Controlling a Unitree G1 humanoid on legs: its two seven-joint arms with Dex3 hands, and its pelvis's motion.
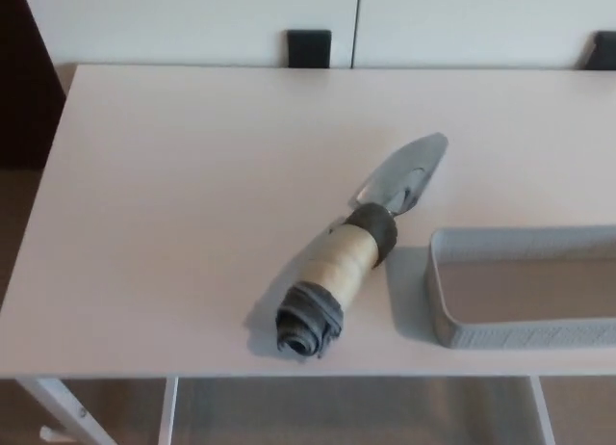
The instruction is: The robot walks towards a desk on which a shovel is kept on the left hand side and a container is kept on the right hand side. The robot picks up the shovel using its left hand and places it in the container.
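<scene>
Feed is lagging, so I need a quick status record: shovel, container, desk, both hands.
shovel: lying on the desk, blade pointing to the far right, wrapped handle toward the near edge
container: grey perforated basket, right of the shovel, empty as far as visible, cut off by the frame
desk: white
left hand: not in view
right hand: not in view
</scene>
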